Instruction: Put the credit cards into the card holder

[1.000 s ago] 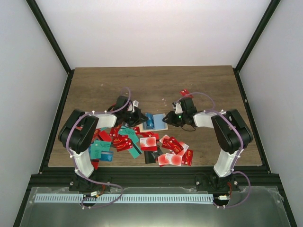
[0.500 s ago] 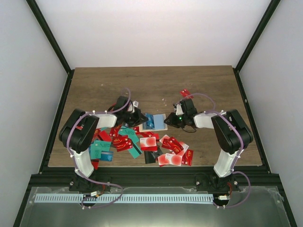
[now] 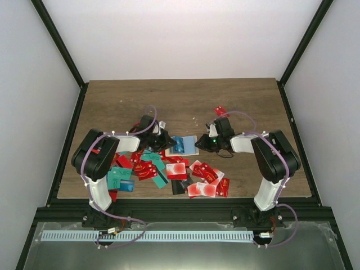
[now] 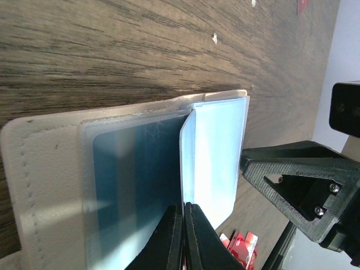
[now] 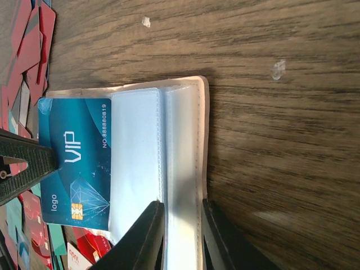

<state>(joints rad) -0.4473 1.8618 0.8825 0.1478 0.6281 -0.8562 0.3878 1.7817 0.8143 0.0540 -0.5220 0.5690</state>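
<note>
Nearest me, the credit cards (image 3: 147,169) lie strewn and overlapping across the lower middle of the top view. They look light, thin, stiff and slick. Lying flat they offer no edge, so I judge it best to take one where a corner rides up on another and pinch its short side. Just beyond them, at the centre, the card holder (image 3: 183,145) lies open on the tabletop (image 3: 185,101), pale blue side up, with a blue VIP card (image 5: 76,157) in its left half. My left tool (image 4: 183,212) is clenched on a clear sleeve leaf at the bottom centre of its own view. My right tool (image 5: 181,207) is closed down over the holder's right flap, a finger on either side of the sleeve and the beige edge. The holder seems soft and floppy and its sleeves glossy, so I think it needs pinning at both halves while a card slides in. Farthest off, above my right tool in the top view, lies a lone red card (image 3: 219,109).
</note>
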